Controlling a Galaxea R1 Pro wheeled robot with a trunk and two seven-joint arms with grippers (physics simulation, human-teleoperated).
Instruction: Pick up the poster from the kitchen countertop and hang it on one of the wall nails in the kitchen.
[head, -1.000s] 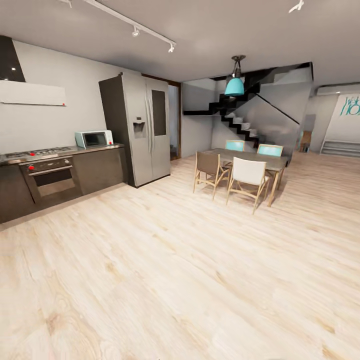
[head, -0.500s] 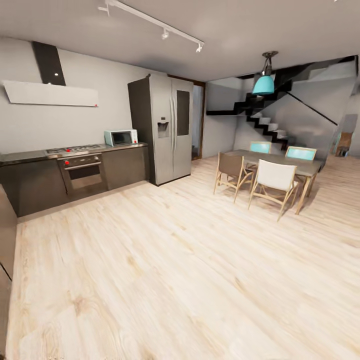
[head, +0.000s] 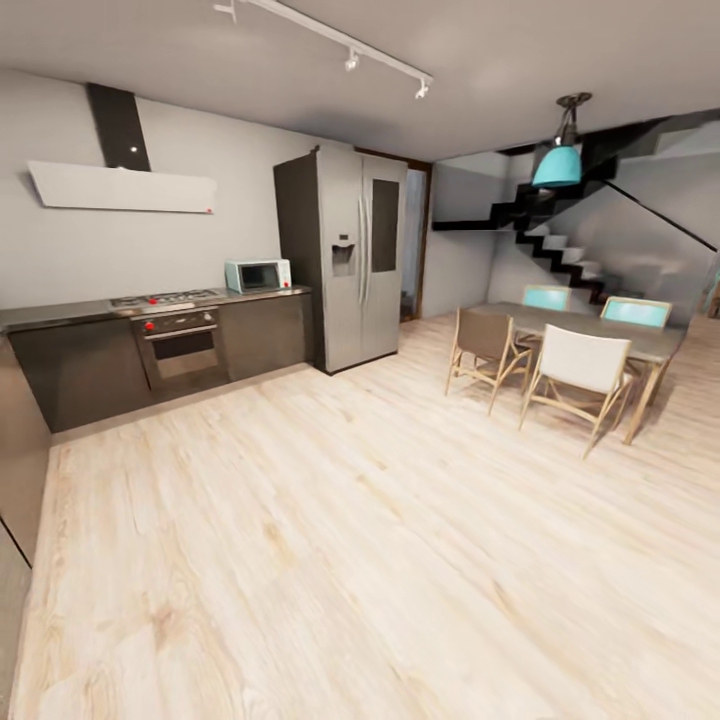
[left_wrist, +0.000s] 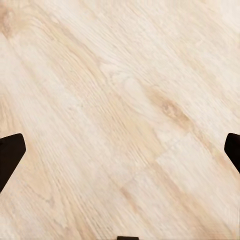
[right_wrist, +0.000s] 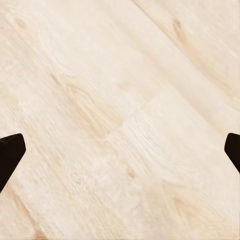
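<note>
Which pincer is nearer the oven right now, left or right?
Likely left: the oven stands ahead on the robot's left side. The left pincer and right pincer both hang open over floor, away from it.

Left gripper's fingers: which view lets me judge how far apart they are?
The left wrist view. The left gripper has its dark fingertips at opposite edges of the picture, spread wide, with bare wooden floor between them. The right wrist view shows the right gripper open likewise. The head view shows kitchen and floor.
</note>
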